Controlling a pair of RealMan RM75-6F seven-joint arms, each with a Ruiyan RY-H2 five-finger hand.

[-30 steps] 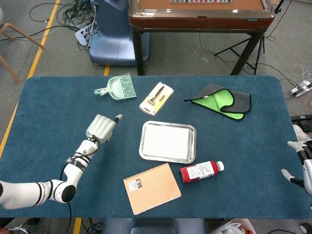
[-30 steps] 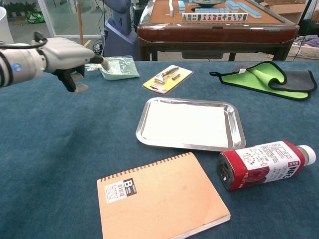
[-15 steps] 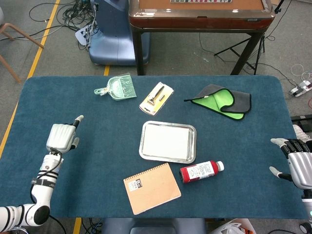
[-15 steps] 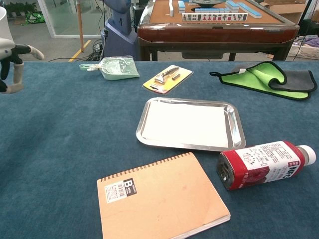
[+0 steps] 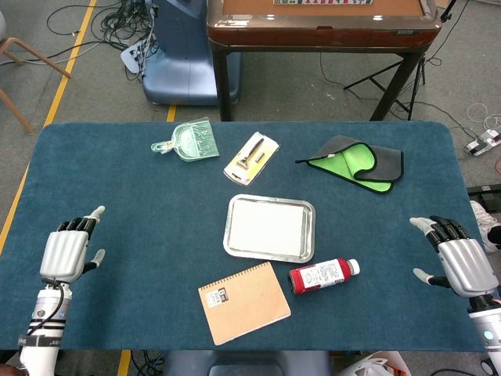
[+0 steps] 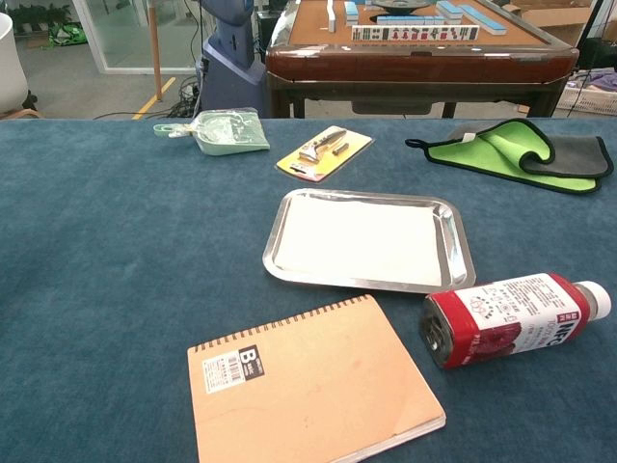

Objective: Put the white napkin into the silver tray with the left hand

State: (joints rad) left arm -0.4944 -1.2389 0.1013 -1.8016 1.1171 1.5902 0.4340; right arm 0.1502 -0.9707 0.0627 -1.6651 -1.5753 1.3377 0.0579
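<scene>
The white napkin (image 5: 266, 226) (image 6: 357, 238) lies flat inside the silver tray (image 5: 230, 238) (image 6: 451, 253) at the middle of the blue table. My left hand (image 5: 67, 249) hovers at the near left of the table, far from the tray, fingers straight and apart, holding nothing. My right hand (image 5: 457, 257) is at the near right edge, likewise spread and empty. Neither hand shows in the chest view.
A tan spiral notebook (image 5: 243, 302) (image 6: 308, 384) and a red bottle (image 5: 322, 275) (image 6: 509, 318) lie in front of the tray. Behind it are a mint dustpan (image 5: 189, 141), a packaged razor (image 5: 251, 157) and a green-grey cloth (image 5: 356, 162). A brown table (image 5: 321, 19) stands beyond.
My left hand has pulled back from near the tray to the near left edge and left the chest view. My right hand has moved slightly inward at the right edge.
</scene>
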